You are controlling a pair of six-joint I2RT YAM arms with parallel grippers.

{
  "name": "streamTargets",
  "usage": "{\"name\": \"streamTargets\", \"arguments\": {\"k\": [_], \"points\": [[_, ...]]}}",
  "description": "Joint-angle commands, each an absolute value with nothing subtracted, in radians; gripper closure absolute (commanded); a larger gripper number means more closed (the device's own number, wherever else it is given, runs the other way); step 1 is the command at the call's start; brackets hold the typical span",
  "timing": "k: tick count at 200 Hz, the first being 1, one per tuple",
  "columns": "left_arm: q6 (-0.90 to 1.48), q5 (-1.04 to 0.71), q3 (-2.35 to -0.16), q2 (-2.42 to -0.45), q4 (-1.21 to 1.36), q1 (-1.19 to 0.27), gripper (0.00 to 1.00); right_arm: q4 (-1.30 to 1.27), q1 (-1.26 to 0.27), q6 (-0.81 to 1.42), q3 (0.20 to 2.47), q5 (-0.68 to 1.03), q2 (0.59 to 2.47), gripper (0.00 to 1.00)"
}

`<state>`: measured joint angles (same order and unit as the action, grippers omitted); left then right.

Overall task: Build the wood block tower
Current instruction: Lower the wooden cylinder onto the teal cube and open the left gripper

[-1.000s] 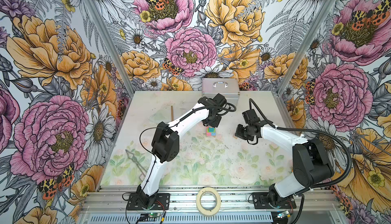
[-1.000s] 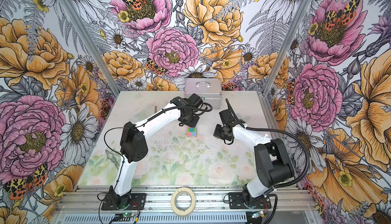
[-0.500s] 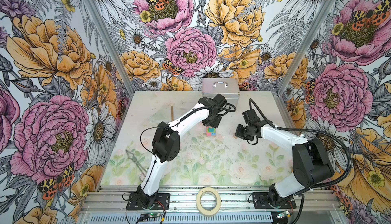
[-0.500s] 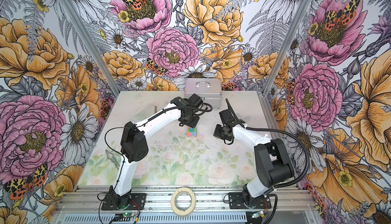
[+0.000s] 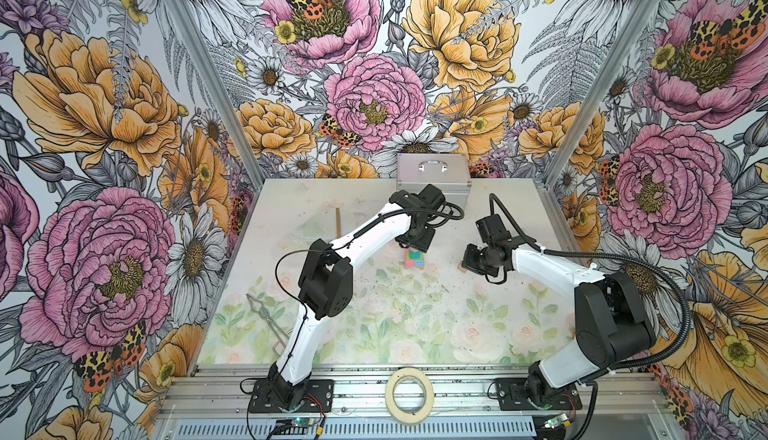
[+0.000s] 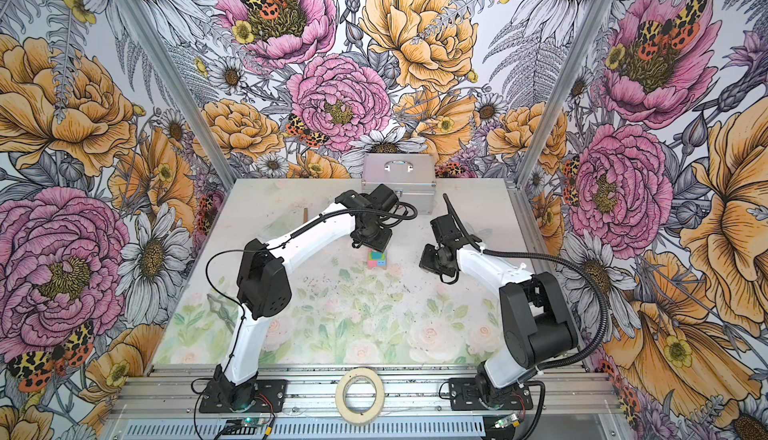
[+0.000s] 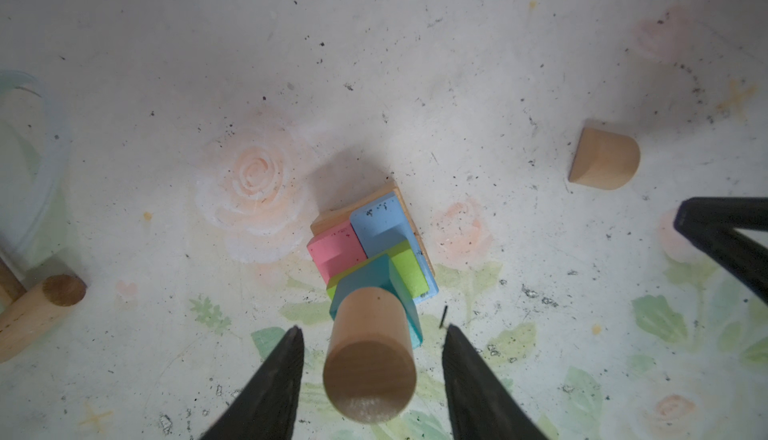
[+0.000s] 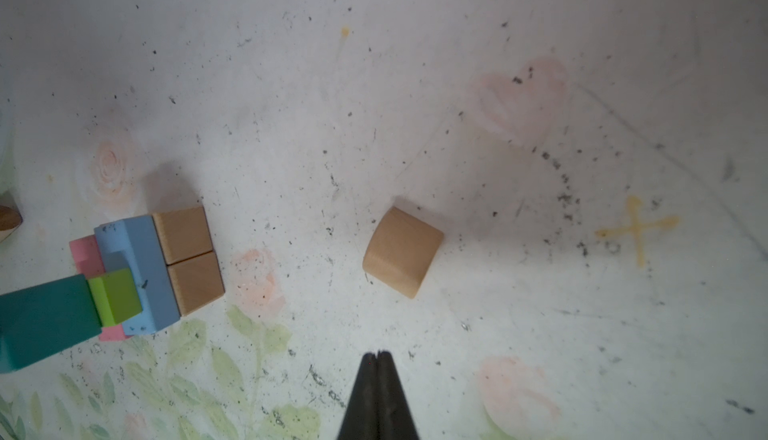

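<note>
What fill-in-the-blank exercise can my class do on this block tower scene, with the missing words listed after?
1. The topmost piece of the tower is a tan ____.
2. The block beneath it is coloured ____.
3. The left gripper has its jaws ____ on either side of that topmost piece, not touching it.
4. The right gripper has its jaws ____, with nothing between them.
Missing words: cylinder; teal; open; shut.
</note>
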<state>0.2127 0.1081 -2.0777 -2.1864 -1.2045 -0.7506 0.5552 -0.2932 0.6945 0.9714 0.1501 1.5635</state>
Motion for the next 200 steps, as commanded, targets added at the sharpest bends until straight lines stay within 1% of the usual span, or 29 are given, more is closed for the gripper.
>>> {"name": "streamTargets", "arguments": {"k": [1, 54, 66, 95, 109, 119, 127, 129, 140, 152, 160, 183, 200], "points": [[0.224, 0.105, -2.107, -2.169, -1.202, -0.741, 0.41, 0.541, -0.286, 0.694, 0.975, 0.137, 1.54, 1.0], [0.22, 0.146, -2.11, -2.09, -1.202, -0.737, 0.38, 0.55, -0.286, 0.693, 0.989, 0.14, 1.505, 1.0], [0.22, 0.163, -2.108, -2.061, -1.201, -0.736, 0.36, 0.559, -0.286, 0.692, 0.998, 0.135, 1.498, 1.0], [0.217, 0.202, -2.091, -1.967, -1.198, -0.729, 0.38, 0.593, -0.287, 0.68, 1.032, 0.119, 1.485, 1.0], [0.218, 0.263, -2.075, -1.912, -1.197, -0.725, 0.43, 0.614, -0.287, 0.668, 1.061, 0.106, 1.483, 1.0], [0.22, 0.292, -2.051, -1.865, -1.188, -0.721, 0.51, 0.628, -0.286, 0.66, 1.084, 0.1, 1.485, 1.0], [0.222, 0.307, -2.02, -1.833, -1.171, -0.717, 0.59, 0.635, -0.286, 0.652, 1.105, 0.098, 1.489, 1.0], [0.223, 0.31, -2.01, -1.798, -1.165, -0.717, 0.61, 0.636, -0.286, 0.651, 1.109, 0.098, 1.489, 1.0], [0.236, 0.309, -1.94, -1.716, -1.115, -0.704, 0.78, 0.646, -0.286, 0.639, 1.143, 0.097, 1.5, 1.0], [0.249, 0.258, -1.821, -1.606, -1.016, -0.679, 0.93, 0.653, -0.286, 0.625, 1.183, 0.102, 1.516, 1.0], [0.259, 0.201, -1.722, -1.528, -0.928, -0.657, 1.0, 0.658, -0.286, 0.615, 1.211, 0.109, 1.532, 1.0], [0.315, -0.055, -1.405, -1.315, -0.623, -0.59, 1.0, 0.657, -0.284, 0.594, 1.295, 0.137, 1.587, 1.0], [0.356, -0.155, -1.201, -1.211, -0.445, -0.566, 1.0, 0.658, -0.284, 0.58, 1.365, 0.169, 1.641, 1.0]]}}
